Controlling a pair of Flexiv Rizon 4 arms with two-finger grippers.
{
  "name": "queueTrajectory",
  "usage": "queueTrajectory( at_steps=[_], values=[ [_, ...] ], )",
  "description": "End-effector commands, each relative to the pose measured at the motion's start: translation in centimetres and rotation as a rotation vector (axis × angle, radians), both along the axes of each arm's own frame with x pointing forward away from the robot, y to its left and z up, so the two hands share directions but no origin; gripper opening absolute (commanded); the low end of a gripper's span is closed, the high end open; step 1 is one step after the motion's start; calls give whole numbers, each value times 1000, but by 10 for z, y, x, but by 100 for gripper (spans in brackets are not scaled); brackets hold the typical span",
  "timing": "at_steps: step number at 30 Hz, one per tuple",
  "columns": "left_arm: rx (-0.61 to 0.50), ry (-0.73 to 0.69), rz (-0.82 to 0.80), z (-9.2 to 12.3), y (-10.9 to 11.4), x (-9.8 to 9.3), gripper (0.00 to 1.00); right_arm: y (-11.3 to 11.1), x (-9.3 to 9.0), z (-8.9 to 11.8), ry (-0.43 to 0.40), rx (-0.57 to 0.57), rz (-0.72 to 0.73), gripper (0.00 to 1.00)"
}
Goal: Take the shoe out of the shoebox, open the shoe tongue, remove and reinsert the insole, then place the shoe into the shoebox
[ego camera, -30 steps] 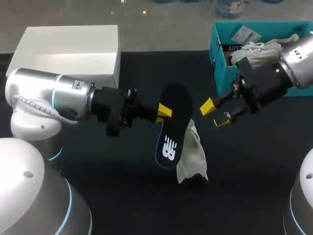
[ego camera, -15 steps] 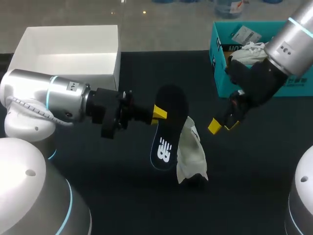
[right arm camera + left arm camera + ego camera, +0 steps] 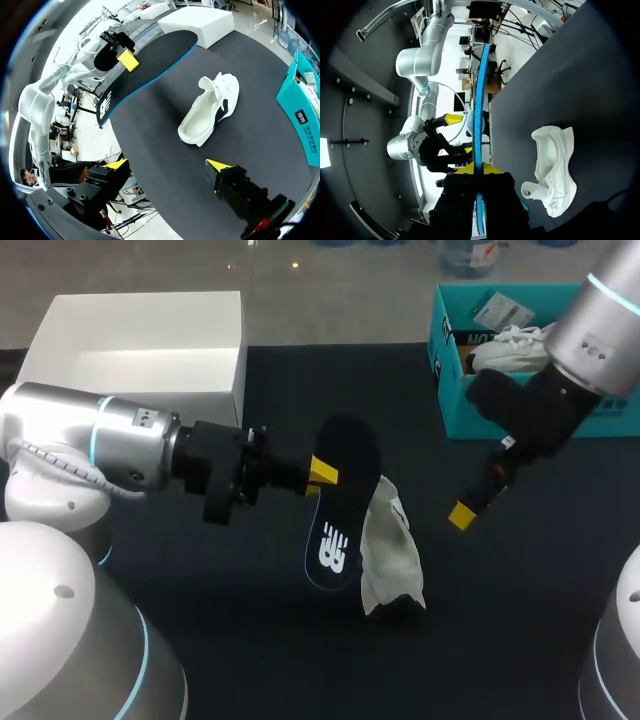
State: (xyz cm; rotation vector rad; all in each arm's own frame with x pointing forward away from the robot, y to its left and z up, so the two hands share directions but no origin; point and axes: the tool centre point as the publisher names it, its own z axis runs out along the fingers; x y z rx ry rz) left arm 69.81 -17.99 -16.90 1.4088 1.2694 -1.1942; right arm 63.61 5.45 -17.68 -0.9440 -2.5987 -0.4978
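My left gripper [image 3: 320,474] is shut on the edge of a black insole [image 3: 342,502] and holds it in the air, logo end toward me. Seen from the left wrist, the insole [image 3: 477,120] runs edge-on from between my yellow tips [image 3: 475,169]. A white shoe [image 3: 391,558] lies on the black table just right of the insole, beside it in the left wrist view [image 3: 553,171]. My right gripper [image 3: 470,506] hangs open and empty to the shoe's right. From the right wrist, the shoe [image 3: 210,107] and insole [image 3: 145,65] lie ahead of my open right gripper [image 3: 167,167].
A teal shoebox [image 3: 450,390] stands at the back right with another white shoe [image 3: 515,342] inside; its side shows in the right wrist view [image 3: 300,110]. A white box [image 3: 140,350] sits at the back left, also visible from the right wrist [image 3: 200,20].
My right arm has swung away from the insole, to the right and toward me, turning its open gripper downward. My left gripper has drawn the insole slightly left.
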Motion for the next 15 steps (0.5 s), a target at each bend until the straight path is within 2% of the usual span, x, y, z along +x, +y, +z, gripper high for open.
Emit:
queueTrajectory(
  at_steps=[1, 7, 15],
  values=[
    [6, -4, 6, 1, -1, -3, 0, -2, -4, -1, -6, 3, -5, 100],
    [13, -11, -4, 3, -5, -7, 0, -6, -5, -1, -14, -11, -10, 100],
    [19, -20, -11, 4, -2, -13, 0, -34, -20, 4, -134, -47, 11, 100]
  ],
)
